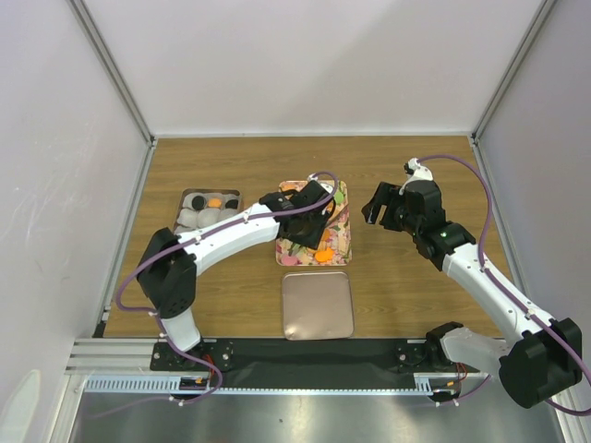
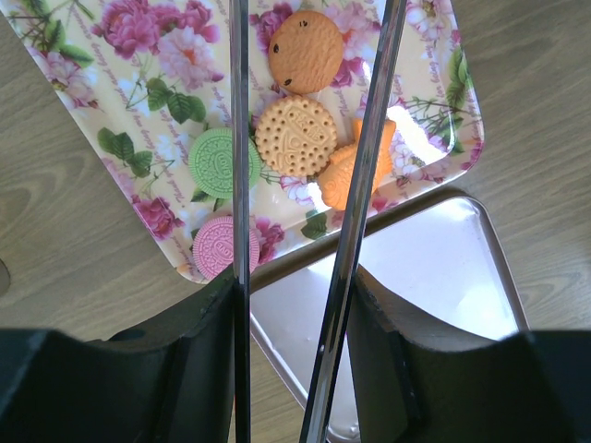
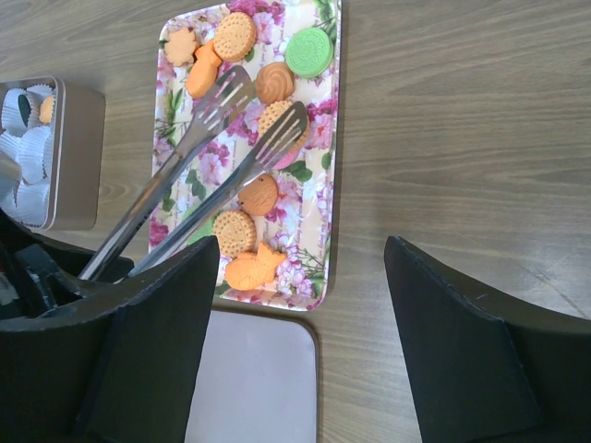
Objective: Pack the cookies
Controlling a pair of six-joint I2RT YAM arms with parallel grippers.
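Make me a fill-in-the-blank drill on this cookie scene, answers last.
The left gripper holds metal ____ over the floral tray.
The right gripper is ____ and empty.
In the left wrist view, the round cookie beside the pink cookie is coloured ____.
The tin of paper cups stands ____ of the tray.
Answers: tongs; open; green; left.
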